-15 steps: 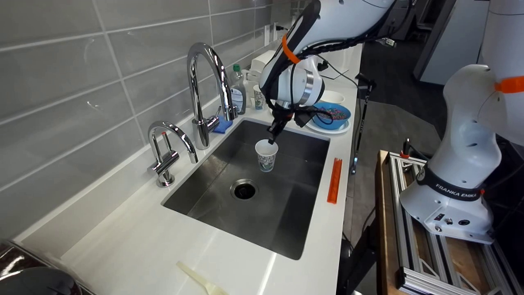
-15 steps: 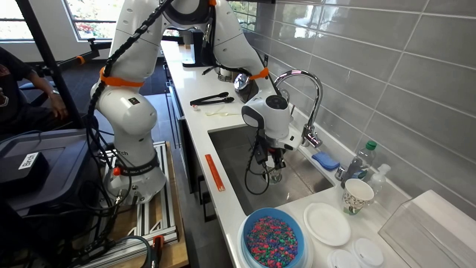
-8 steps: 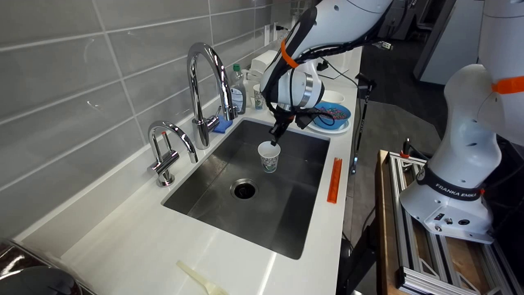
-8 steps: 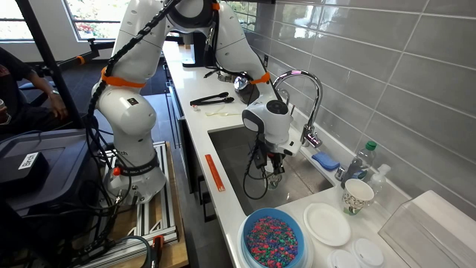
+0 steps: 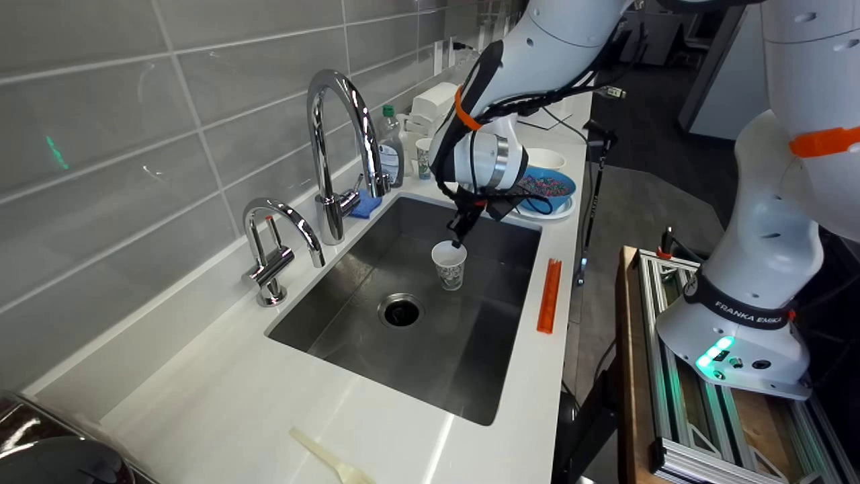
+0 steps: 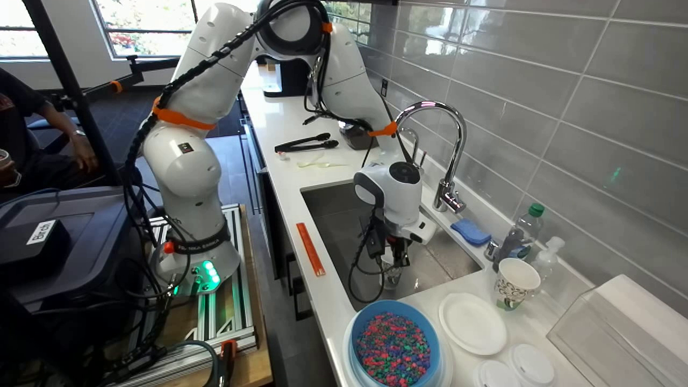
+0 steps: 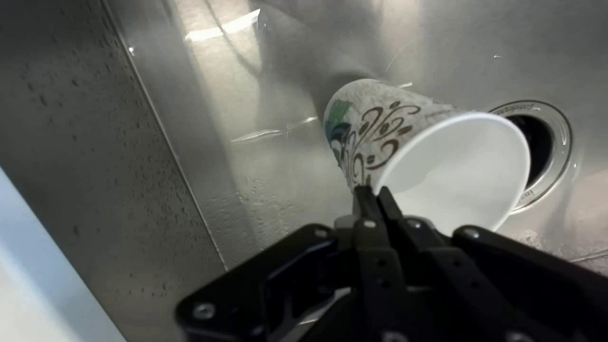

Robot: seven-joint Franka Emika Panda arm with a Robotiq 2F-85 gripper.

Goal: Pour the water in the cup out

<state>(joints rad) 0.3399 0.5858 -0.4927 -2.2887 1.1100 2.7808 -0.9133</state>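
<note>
The white paper cup with a leaf and swirl print shows in both exterior views [image 5: 450,274] [image 6: 393,275] and in the wrist view [image 7: 370,126]. My gripper [image 5: 457,243] is shut on its rim, one fingertip inside and one outside, clearest in the wrist view [image 7: 376,191]. The cup hangs mouth up and slightly tilted inside the steel sink [image 5: 430,376]. A faint edge shows on its inner surface; I cannot tell how much water is inside. I cannot tell whether its base touches the sink floor. The drain [image 5: 401,311] lies beside it.
A tall chrome faucet [image 5: 327,154] and a smaller one [image 5: 269,269] stand along the wall. A blue bowl [image 6: 361,359], white plate [image 6: 473,324], another paper cup [image 6: 515,290] and a soap bottle [image 6: 524,231] stand at one end. An orange strip [image 5: 549,296] lies on the counter.
My gripper has moved lower with the cup, which has come nearer to the sink floor and shifted slightly. The lights on the robot base have turned green.
</note>
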